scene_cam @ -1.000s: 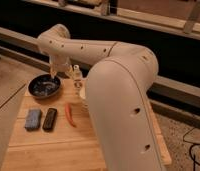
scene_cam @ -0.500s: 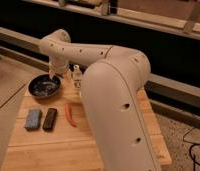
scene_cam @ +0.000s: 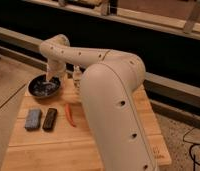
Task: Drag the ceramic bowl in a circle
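Note:
The ceramic bowl (scene_cam: 44,87), dark and glossy with a bluish-white speckled inside, sits at the far left of the wooden table (scene_cam: 103,145). My white arm reaches over from the right, bends at its elbow and comes down to the bowl. My gripper (scene_cam: 53,77) is at the bowl's far right rim, and its tip appears to be at or just inside the rim. The arm hides part of the table behind the bowl.
A blue sponge (scene_cam: 32,119), a dark bar-shaped object (scene_cam: 50,119) and a red chili pepper (scene_cam: 69,114) lie in front of the bowl. A small clear bottle (scene_cam: 78,78) stands just right of the gripper. The table's left edge is close to the bowl.
The arm's elbow has come down a little toward the bowl. The bowl stays in about the same place on the table.

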`<state>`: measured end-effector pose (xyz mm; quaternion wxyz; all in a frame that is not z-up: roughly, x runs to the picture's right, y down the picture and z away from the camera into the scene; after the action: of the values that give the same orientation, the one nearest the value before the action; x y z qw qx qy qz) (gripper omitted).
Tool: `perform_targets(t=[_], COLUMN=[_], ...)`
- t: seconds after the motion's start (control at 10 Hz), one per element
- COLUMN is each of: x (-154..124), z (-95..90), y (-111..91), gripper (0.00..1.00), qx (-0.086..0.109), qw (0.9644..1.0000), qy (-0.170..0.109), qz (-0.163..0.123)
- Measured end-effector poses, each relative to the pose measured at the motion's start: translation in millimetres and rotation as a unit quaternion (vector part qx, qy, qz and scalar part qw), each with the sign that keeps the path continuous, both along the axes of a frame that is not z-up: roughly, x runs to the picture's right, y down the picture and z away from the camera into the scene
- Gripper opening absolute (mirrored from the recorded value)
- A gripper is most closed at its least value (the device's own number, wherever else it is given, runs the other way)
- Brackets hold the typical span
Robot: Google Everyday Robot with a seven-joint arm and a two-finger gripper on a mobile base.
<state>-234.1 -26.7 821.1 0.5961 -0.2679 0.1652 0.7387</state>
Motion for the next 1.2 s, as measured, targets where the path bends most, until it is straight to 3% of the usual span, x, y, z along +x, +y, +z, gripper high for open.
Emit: perform_targets(t=[0.5, 0.7, 0.9, 1.0, 1.2], x=[-0.2, -12.7, -32.0, -46.0, -53.2], z=[1.5, 2.1, 2.6, 3.5, 4.2], y=[2.8, -9.3, -17.4, -20.8, -19.3], gripper=[0.65, 0.65, 0.65, 0.65, 0.65], qx=[-0.001, 0.022, 0.043, 0.056, 0.063], qw=[0.9999, 0.9996, 0.9985, 0.9968, 0.9955], qy=[-0.004, -0.009, -0.030, -0.054, -0.070], qz=[-0.012, -0.014, -0.014, -0.013, -0.010])
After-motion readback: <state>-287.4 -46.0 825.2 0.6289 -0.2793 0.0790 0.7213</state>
